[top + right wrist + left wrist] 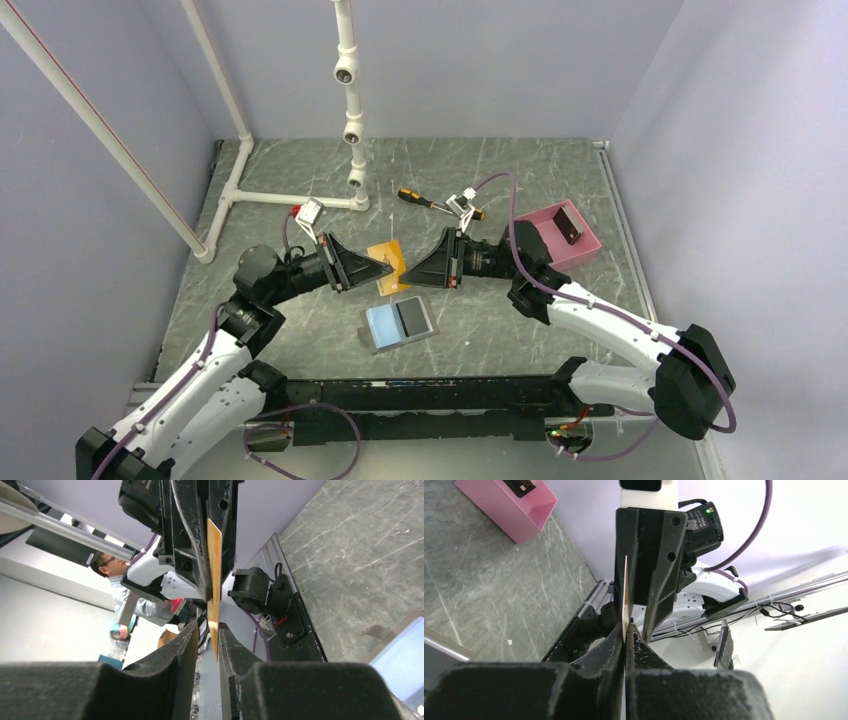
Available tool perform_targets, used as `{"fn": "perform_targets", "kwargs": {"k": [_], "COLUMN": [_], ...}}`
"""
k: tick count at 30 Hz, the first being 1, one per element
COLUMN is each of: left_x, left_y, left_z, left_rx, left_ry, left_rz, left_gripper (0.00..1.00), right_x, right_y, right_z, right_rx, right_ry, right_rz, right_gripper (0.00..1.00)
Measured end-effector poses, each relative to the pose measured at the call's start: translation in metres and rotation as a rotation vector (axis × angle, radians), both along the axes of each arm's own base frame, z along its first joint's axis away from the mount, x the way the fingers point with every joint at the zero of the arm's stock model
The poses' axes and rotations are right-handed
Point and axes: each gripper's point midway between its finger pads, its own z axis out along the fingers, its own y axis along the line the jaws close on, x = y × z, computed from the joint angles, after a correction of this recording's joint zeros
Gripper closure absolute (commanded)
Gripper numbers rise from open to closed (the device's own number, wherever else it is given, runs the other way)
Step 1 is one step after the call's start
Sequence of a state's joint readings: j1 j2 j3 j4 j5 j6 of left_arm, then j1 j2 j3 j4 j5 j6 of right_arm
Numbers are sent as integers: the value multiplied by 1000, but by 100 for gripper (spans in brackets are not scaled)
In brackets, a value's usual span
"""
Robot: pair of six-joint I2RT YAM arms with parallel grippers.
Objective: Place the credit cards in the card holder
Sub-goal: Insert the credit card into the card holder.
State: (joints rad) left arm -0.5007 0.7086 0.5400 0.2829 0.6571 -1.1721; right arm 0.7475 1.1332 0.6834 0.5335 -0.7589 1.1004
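– Grippers first: how do they stand?
– The left gripper (pixel 625 632) is pinched tight on the orange card (pixel 386 254) and holds it flat above the table (pixel 480 340). The right gripper (pixel 207 627) faces it tip to tip. Its jaws stand narrowly apart with the far end of that same card between them. A gap shows on one side of the card, so it is not clamped there.
– One card, then, with both grippers around it?
– Yes. It runs straight out from the left fingertips into the right gripper's gap.
– And the card holder?
– The card holder (pixel 400 322) lies open and flat on the table just below the meeting fingertips, a little toward the arm bases. It is light blue inside, with a dark rectangle on the half nearer the right gripper. Whether that is a card or a pocket I cannot tell.
– Any other cards?
– One dark card (pixel 567 222) sits in the pink tray (pixel 585 248), behind the right gripper's wrist and well apart from the holder.
– Anything else near the hands?
– A screwdriver (pixel 412 195) lies on the table just beyond the right gripper, on the side away from the bases.
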Motion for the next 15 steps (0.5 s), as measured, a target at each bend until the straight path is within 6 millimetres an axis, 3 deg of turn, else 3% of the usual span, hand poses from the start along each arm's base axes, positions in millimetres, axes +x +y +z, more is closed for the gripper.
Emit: {"fn": "perform_targets", "kwargs": {"k": [5, 6, 9, 12, 13, 15], "left_x": [3, 4, 9, 12, 14, 17], "left_y": [-2, -2, -5, -7, -7, -8], "left_z": [-11, -13, -20, -22, -24, -31], "left_rx": [11, 12, 9, 6, 11, 27], "left_ry": [21, 24, 46, 46, 53, 70], "left_rz": [0, 1, -3, -5, -2, 5], "left_gripper": [91, 91, 91, 89, 85, 60], "right_x": [4, 5, 6, 10, 12, 15], "right_y": [1, 1, 2, 5, 6, 6], "right_z": [-4, -6, -11, -19, -22, -28], "right_rx": [-1, -3, 0, -7, -11, -27], "right_ry": [11, 18, 32, 66, 75, 86], "right_rz": [-36, -42, -46, -47, -49, -55], "right_gripper": [79, 81, 100, 100, 100, 100]}}
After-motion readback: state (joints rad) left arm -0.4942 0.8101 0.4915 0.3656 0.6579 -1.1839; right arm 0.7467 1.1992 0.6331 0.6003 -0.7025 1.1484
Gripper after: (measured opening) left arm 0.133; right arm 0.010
